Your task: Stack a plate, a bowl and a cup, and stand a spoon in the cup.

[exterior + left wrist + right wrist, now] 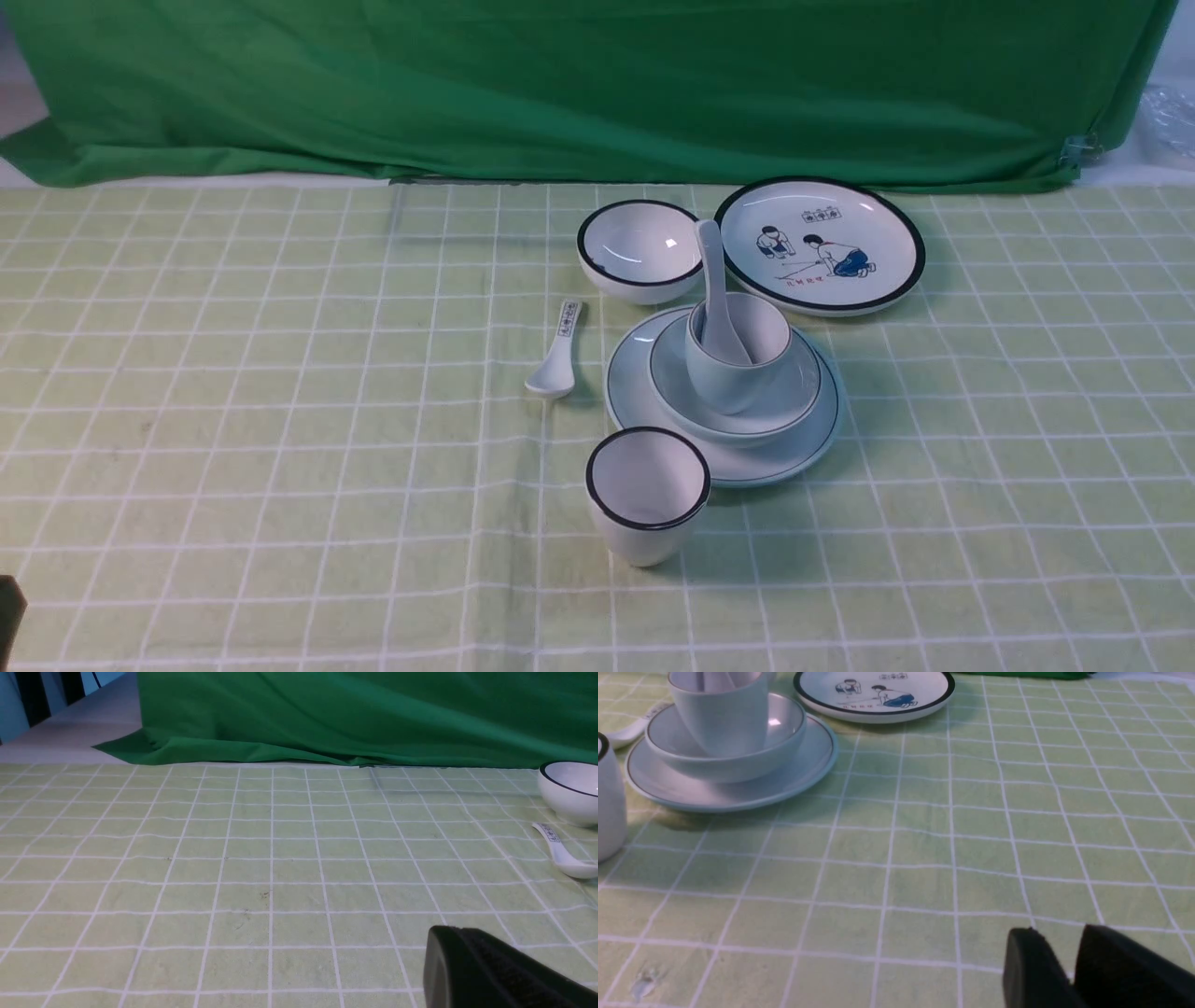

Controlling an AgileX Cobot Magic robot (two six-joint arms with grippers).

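Note:
The plate [803, 448] lies right of the table's middle. The bowl [794, 392] sits on it and the cup [738, 373] stands in the bowl. The spoon [714, 280] stands in the cup, its handle leaning up and back. The stack also shows in the right wrist view: plate [798, 774], bowl [784, 732], cup [719, 718]. My right gripper [1069, 938] is low over bare cloth, well clear of the stack, its jaws part open and empty. My left gripper [448, 938] is far to the left over bare cloth, shut and empty.
A black-rimmed cup [647, 495] stands just in front of the stack. A black-rimmed bowl [639, 250] and a cartoon plate [822, 245] sit behind it. A small printed spoon [557, 350] lies to its left. A green cloth [597, 84] hangs at the back.

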